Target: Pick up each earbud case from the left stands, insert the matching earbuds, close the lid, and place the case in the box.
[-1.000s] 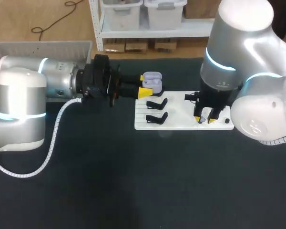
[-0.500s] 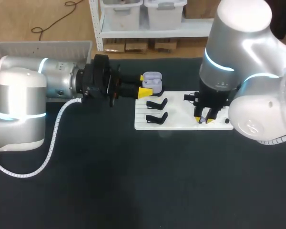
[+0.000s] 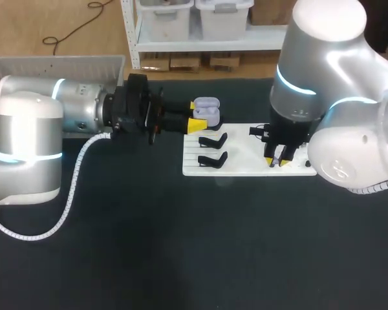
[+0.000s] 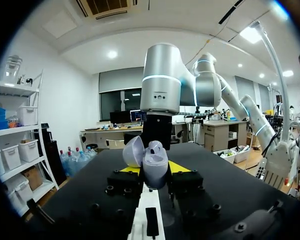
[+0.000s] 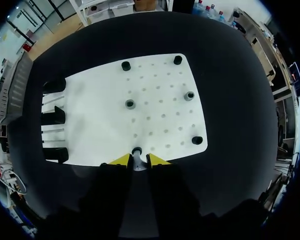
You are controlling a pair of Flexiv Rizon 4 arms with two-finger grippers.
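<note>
While the left end effector (image 3: 194,115) clamps the open earbud case (image 4: 154,161), right end effector (image 5: 139,159) pinching 1 earbud (image 5: 138,163)

A robotics lab bench. A black table (image 3: 181,245) carries a white board (image 3: 246,165) drilled with rows of small holes, like a fixture plate. Black stands (image 3: 212,150) sit at the board's left end and round pegs (image 5: 130,104) dot its right part. The silver-grey left arm (image 3: 64,116) and right arm (image 3: 317,71) flank the board, and a grey box (image 3: 26,68) lies well to its left

Matte black table (image 3: 116,258), wide and dark
</note>
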